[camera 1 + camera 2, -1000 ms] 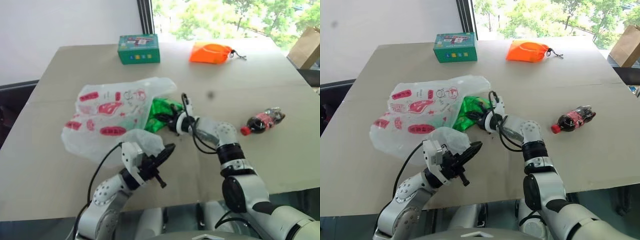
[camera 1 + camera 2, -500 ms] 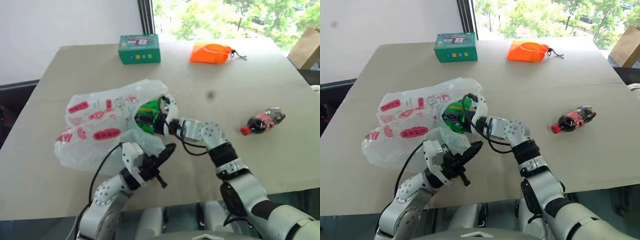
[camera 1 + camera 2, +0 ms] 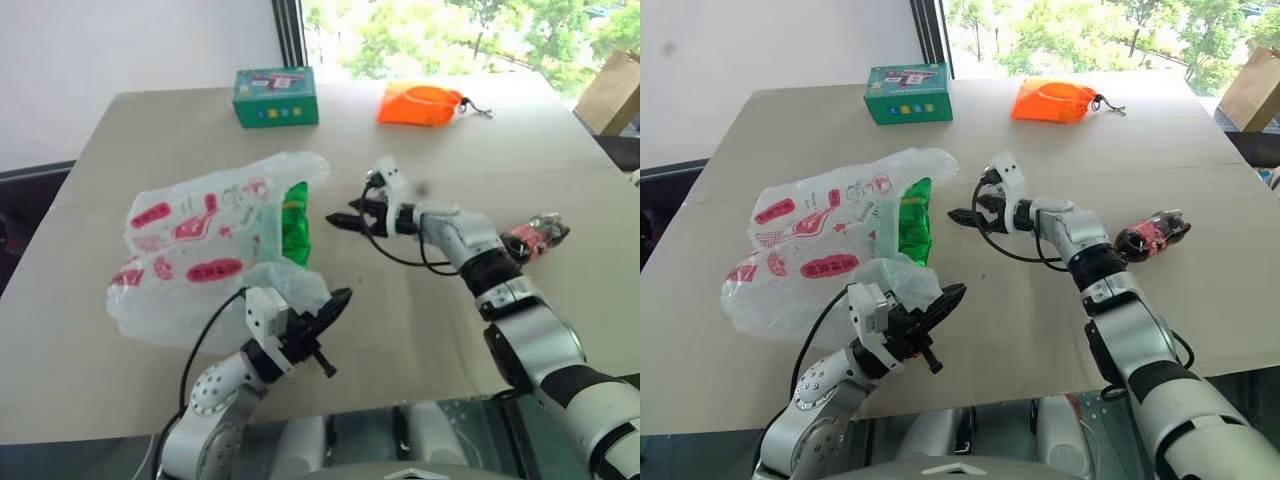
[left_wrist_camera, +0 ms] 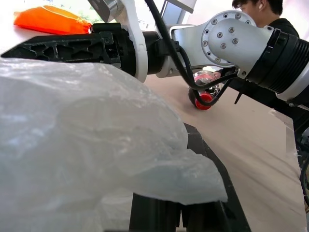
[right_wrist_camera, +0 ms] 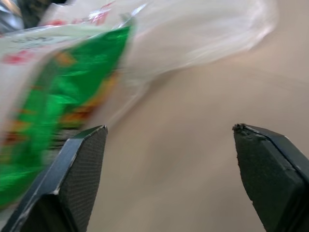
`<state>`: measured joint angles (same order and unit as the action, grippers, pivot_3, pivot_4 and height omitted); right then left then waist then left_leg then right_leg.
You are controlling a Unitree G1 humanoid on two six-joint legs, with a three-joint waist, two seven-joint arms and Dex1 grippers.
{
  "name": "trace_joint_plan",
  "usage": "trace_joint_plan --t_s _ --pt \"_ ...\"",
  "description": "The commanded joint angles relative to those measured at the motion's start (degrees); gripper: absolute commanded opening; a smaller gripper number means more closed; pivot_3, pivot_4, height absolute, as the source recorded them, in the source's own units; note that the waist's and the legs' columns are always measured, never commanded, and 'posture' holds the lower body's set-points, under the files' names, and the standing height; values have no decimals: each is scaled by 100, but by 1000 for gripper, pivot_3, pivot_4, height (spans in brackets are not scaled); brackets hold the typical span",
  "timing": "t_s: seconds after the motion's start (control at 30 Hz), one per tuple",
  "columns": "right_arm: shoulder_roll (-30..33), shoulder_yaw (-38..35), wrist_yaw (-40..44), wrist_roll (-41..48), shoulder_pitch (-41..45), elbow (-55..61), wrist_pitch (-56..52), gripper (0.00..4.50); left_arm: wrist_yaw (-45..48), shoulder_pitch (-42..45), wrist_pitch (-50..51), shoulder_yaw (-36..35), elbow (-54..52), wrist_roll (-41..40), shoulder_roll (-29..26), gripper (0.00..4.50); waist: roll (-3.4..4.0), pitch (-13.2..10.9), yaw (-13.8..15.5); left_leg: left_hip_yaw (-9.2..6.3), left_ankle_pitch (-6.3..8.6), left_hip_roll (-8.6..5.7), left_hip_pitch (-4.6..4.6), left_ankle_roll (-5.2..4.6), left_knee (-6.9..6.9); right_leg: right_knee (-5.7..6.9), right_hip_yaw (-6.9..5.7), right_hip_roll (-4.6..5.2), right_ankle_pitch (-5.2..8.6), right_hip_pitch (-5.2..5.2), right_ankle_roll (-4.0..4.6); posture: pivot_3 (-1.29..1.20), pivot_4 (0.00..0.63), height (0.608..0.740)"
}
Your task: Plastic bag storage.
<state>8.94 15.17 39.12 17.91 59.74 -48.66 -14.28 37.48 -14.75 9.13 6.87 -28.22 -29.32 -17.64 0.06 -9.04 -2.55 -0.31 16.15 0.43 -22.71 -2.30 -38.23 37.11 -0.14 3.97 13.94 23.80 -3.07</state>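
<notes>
The plastic bag (image 3: 205,250) is thin crinkly film, translucent white with red print, and a bit shiny where it creases. You can see the snack packet (image 3: 294,222) through it — slick, glossy green foil. The table (image 3: 120,390) looks like matt beige board, smooth, no glare. Near its far edge the pouch (image 3: 420,104) is soft orange cloth and the green box (image 3: 277,97) is printed cardboard. The bottle (image 3: 535,238) is clear glossy plastic. Gripper fingers (image 5: 77,169) — matt black plastic with finely textured pads.
</notes>
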Motion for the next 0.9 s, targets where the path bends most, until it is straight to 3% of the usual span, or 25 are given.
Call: trace_joint_plan --t_s 0.03,0.27,0.47,0.63,0.7,0.9 --pt "-342 137 -666 -1025 581 -906 1849 4200 51 -160 -38 -11 -246 -74 -62 0 1 -1 -13 2 -3 1 1 5 0 1 2 0 0 1 0 0 150 740" --pt "-869 186 -1649 -2079 1216 -2198 2797 4200 235 -869 62 -217 -610 -406 -407 0 3 -3 23 7 -9 9 -5 19 1 -10 6 17 0 0 1 0 150 740" --pt "-1106 -125 -2337 -2383 1424 -2614 2812 4200 347 -1751 -83 -558 -960 -506 -697 0 11 -9 15 4 -9 8 -7 22 3 -16 4 27 1 0 3 0 150 740" --pt "-1108 -343 -2371 -2500 1324 -2702 2711 4200 230 -1969 -220 -758 -1011 -444 -648 0 17 -13 12 0 -10 8 -8 22 4 -17 -1 27 2 0 4 0 150 740" --pt "-1091 -490 -2313 -2453 1261 -2701 2687 3437 163 -1904 -246 -808 -984 -420 -615 0 18 -13 12 0 -10 8 -8 22 4 -16 -1 26 1 0 4 0 150 740" --pt "-852 -1038 -2360 -2228 1183 -2619 2565 571 -18 -1439 -219 -982 -832 -424 -567 0 17 -13 17 1 -10 7 -8 22 3 -15 -2 23 1 -2 3 0 150 740"
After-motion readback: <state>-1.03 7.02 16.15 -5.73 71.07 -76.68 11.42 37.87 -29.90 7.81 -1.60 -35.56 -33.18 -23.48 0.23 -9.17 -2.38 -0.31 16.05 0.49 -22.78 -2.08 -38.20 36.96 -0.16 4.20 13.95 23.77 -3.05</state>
